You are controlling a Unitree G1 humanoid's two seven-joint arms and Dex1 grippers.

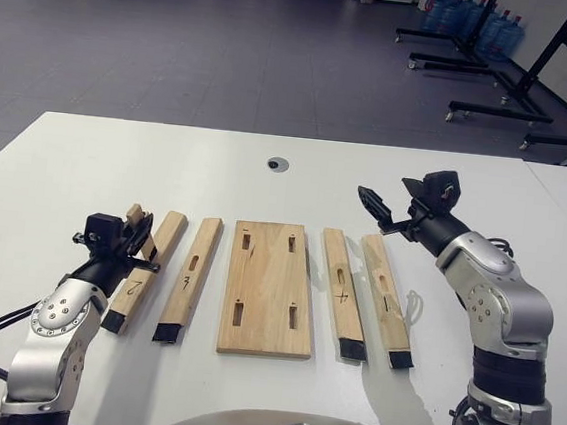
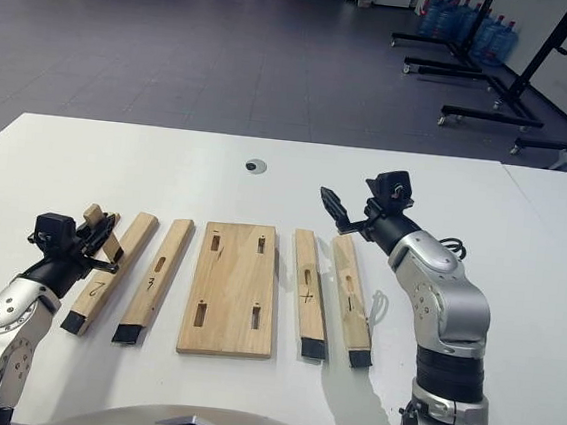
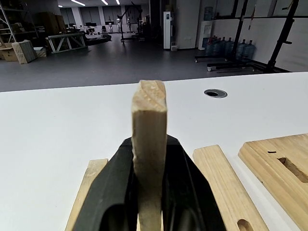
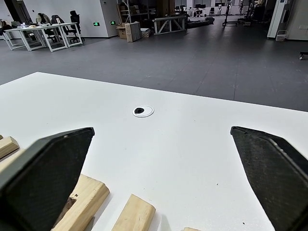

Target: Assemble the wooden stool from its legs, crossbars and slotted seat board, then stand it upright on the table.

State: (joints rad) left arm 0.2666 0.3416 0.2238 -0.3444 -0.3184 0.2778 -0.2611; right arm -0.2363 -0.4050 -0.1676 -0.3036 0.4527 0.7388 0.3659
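1. Left wrist view: the left end effector [image 3: 149,163] is clamped on a short crossbar [image 3: 149,115]. The pale wood stands on edge between the black fingers [image 3: 118,183], its end grain pointing up.
2. The step in hand seems to be fitting this crossbar into a leg slot. To do it well, I would keep the bar square to the slot and press straight in without twisting.
3. The outer left leg [image 1: 142,269] lies directly beneath the held bar, so it is the likely target. It could slide when pushed and probably needs bracing.
4. The right end effector [image 1: 401,197] hovers with its jaws spread wide and holds nothing. It sits above the far ends of the two right legs [image 1: 343,291] [image 1: 386,298] and could be used to steady a part.
5. The seat board [image 1: 269,287] lies flat in the middle of the worktop, nearer the near edge. It is a light rectangle with four small slots, two toward each short end.
6. The inner left leg [image 1: 189,276] and the other three lie parallel to the board, two on each side. Each has an oval slot, a handwritten mark and a black-tipped end toward the near edge.
7. So far only the held crossbar stands in a leg slot, so assembly is at its start.
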